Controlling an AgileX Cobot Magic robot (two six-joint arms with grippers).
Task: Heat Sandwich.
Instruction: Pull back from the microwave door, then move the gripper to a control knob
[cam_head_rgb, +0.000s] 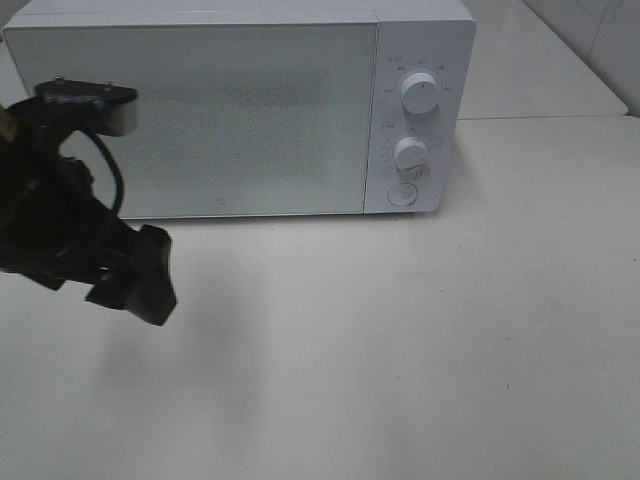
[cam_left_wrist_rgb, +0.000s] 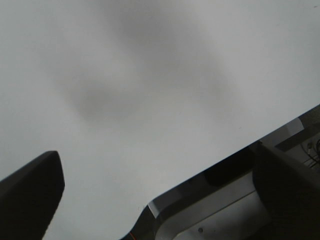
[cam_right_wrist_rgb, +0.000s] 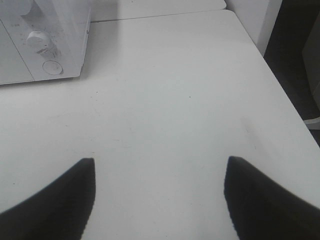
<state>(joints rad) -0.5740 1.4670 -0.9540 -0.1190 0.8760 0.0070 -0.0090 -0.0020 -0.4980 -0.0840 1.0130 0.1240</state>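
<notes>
Black plastic and cable fill the far left of the high view, where the left arm hangs above the surface (cam_head_rgb: 400, 350) with the left gripper (cam_head_rgb: 140, 275) angled down toward it. In its wrist view the dark fingers stand wide apart with bare, matte white top and its edge between them, so it grips nothing. Its place just in front of the microwave's left end fits an arm that works the door.

Next comes the microwave (cam_head_rgb: 420, 30), a white box with square corners. Its door (cam_head_rgb: 190, 120) is shut flush, a broad pale panel with a fine dotted screen that hides the inside. The sandwich shows in no view; it may sit behind that door, but I cannot tell.

Right of the door, the narrow control strip carries an upper knob (cam_head_rgb: 421, 92), a lower knob (cam_head_rgb: 410, 153) and a round button (cam_head_rgb: 401, 193), all smooth white.

Farthest right, outside the high view, the right gripper (cam_right_wrist_rgb: 160, 160) hovers over the smooth surface near its corner, fingers spread and empty, pointed down at the bare top, probably placed to reach the knobs.
</notes>
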